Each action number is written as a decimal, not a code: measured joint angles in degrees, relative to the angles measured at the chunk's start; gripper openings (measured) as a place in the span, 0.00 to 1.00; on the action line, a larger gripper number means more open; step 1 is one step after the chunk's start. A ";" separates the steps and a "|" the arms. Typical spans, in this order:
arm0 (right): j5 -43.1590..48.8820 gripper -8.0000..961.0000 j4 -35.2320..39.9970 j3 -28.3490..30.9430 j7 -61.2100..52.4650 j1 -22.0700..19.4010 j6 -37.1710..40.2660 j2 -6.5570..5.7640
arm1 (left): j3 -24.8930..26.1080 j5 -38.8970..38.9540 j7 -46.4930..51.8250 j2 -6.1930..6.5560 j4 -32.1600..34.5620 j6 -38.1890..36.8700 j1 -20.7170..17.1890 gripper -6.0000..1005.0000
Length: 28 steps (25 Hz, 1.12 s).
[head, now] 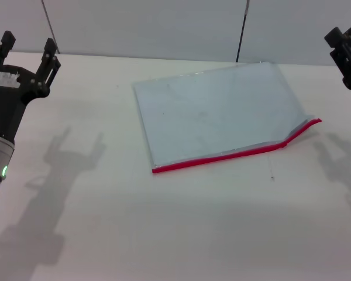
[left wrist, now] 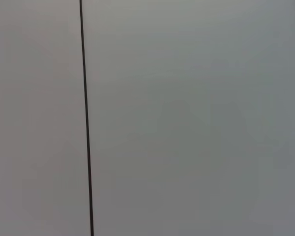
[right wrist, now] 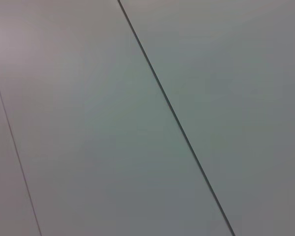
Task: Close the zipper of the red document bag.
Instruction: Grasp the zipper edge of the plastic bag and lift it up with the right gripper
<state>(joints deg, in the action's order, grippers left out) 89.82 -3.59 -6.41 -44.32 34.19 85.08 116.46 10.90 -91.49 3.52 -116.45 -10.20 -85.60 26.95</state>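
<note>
1. While both arms hang up high at the sides, the red document bag (head: 219, 114) lies flat on the white table (head: 164, 234), about in the middle between them.
2. Its zipper (head: 222, 157) is the red strip on the near long edge. Close to its right end the strip bends and lifts a little.
3. The left gripper (head: 28, 51) is far to the left of the bag, fingers spread wide, holding nothing.
4. The right gripper (head: 346, 44) is up by the bag's far right corner, not touching it. Its fingers stand part open.
5. Both wrist views show only a grey wall (left wrist: 187, 123) with thin dark lines.
</note>
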 joint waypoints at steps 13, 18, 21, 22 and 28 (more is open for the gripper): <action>-0.10 0.52 -0.41 2.33 8.46 -0.26 -0.26 0.19 | 0.00 0.00 0.00 0.00 0.00 0.00 0.03 0.77; -0.11 0.52 -0.54 2.72 8.82 -0.49 -0.27 0.24 | 0.00 0.00 0.00 0.00 0.00 0.00 0.03 0.77; -0.11 0.52 -0.55 2.72 8.83 -0.50 -0.27 0.25 | 0.00 0.00 0.00 0.00 0.00 0.00 0.03 0.77; -0.11 0.52 -0.55 2.74 8.84 -0.51 -0.27 0.26 | 0.00 0.00 0.00 0.00 0.00 0.00 0.03 0.77; -0.10 0.52 -0.55 2.81 8.80 -0.57 -0.27 0.26 | 0.00 0.00 0.00 0.00 0.00 0.00 0.03 0.77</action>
<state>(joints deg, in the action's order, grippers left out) 89.73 -4.13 -3.60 -35.52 33.62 84.81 116.72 10.89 -91.49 3.52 -116.45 -10.20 -85.61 26.98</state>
